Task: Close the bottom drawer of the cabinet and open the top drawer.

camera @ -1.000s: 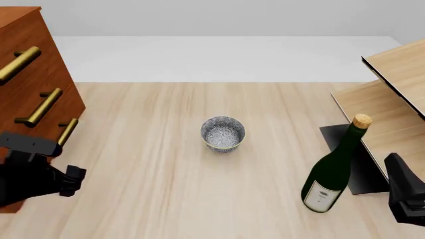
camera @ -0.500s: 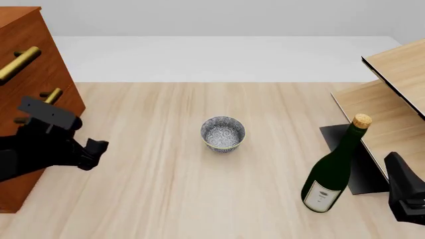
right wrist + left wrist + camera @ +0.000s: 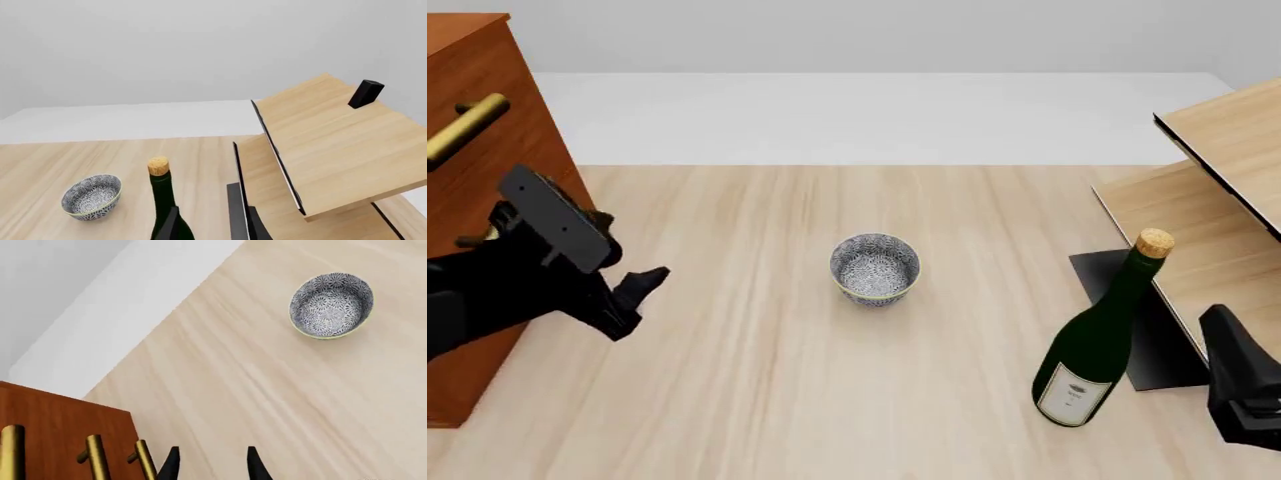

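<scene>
Pale wooden tabletop (image 3: pixel 761 380), carrying all items. Reddish-brown cabinet (image 3: pixel 481 130) at the left edge, front facing across the tabletop; three brass bar handles visible side by side in the left wrist view. Top drawer (image 3: pixel 487 75), marked by the uppermost handle in the front view, apparently flush with the cabinet face, so judged unopened. Bottom drawer (image 3: pixel 120 440) hidden behind the left arm in the front view; in the left wrist view no drawer projecting from the cabinet face, so judged closed, though not certain from this angle. Plywood shelf unit (image 3: pixel 1214 200) at the right edge. Left gripper (image 3: pixel 641 285) near the left edge, just clear of the cabinet front and pointing toward mid-tabletop, jaws spread and holding nothing. Right gripper (image 3: pixel 210 225) at the near right corner, jaws parted and empty, idle beside the shelf unit. Green wine bottle (image 3: pixel 1094 340) with cork, upright, just beside the shelf unit. Patterned bowl (image 3: pixel 876 267) at mid-tabletop, well apart from both grippers.

Progress, as judged: closing step probably complete; remaining work the grasp of the uppermost handle and the pull outward, likely by the left gripper, being nearest.
</scene>
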`<control>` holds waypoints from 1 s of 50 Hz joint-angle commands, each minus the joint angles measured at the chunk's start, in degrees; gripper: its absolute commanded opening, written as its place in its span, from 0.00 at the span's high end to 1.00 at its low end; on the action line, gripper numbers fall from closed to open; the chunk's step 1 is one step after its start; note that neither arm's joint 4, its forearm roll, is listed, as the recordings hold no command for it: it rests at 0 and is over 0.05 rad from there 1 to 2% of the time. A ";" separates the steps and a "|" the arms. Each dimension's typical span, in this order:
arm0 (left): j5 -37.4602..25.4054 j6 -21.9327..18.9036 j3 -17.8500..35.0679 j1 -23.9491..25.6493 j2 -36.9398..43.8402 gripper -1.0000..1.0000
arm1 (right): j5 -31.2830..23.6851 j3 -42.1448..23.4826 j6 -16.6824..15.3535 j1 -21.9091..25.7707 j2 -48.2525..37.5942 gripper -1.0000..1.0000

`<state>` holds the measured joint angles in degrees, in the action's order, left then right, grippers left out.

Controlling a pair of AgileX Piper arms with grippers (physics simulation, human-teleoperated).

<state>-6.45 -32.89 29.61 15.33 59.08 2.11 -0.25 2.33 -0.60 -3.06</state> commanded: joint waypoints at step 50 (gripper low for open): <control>-0.21 -41.28 -1.07 -3.94 -7.44 0.00 | 0.46 0.08 0.18 -0.04 -0.49 0.00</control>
<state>-5.72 -70.38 27.44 12.72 52.83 2.46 -0.18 2.43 -0.58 -3.42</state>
